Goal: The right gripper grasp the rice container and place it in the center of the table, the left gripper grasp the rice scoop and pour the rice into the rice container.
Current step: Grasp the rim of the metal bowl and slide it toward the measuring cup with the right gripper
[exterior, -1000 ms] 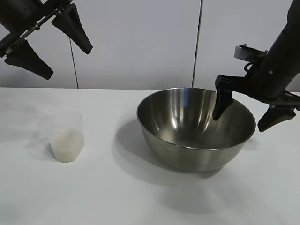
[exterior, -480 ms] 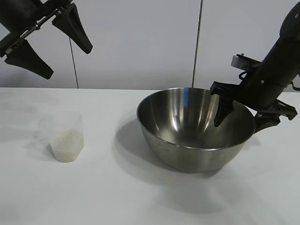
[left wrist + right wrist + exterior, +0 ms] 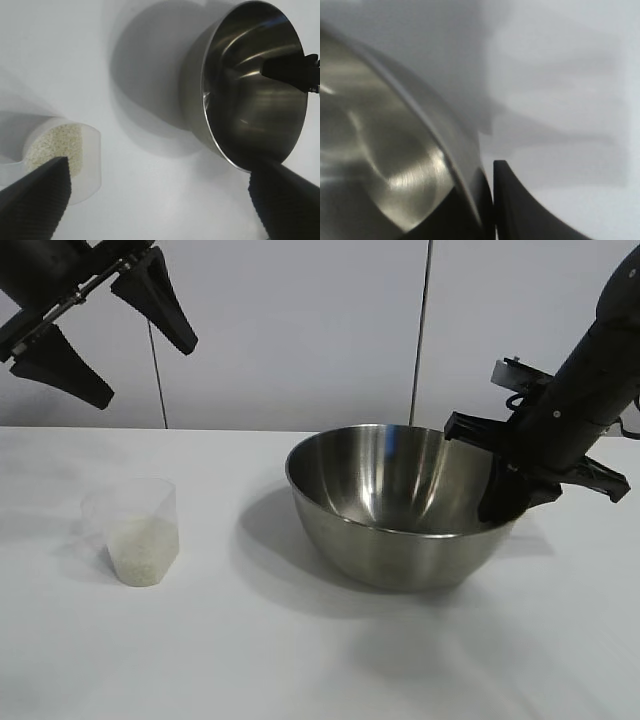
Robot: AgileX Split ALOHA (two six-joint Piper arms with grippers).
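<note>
The rice container point(image 3: 400, 510), a big shiny steel bowl, sits right of the table's point(image 3: 250, 660) middle, its right side slightly raised. My right gripper point(image 3: 505, 495) is shut on its right rim, one finger inside and one outside; the right wrist view shows the gripper point(image 3: 490, 170) pinching the bowl wall point(image 3: 380, 150). The rice scoop point(image 3: 135, 530), a clear cup about half full of rice point(image 3: 143, 545), stands at the left. My left gripper point(image 3: 142, 372) is open and empty, high above the cup. From the left wrist, the cup point(image 3: 85, 160) and bowl point(image 3: 250, 95) lie below the gripper point(image 3: 157, 175).
A pale wall with two dark vertical seams point(image 3: 424, 330) stands behind the table. White tabletop lies between the cup and the bowl, and in front of both.
My right gripper has closed on the bowl's right rim. The bowl has shifted slightly left and its right side has risen. The left arm has not moved.
</note>
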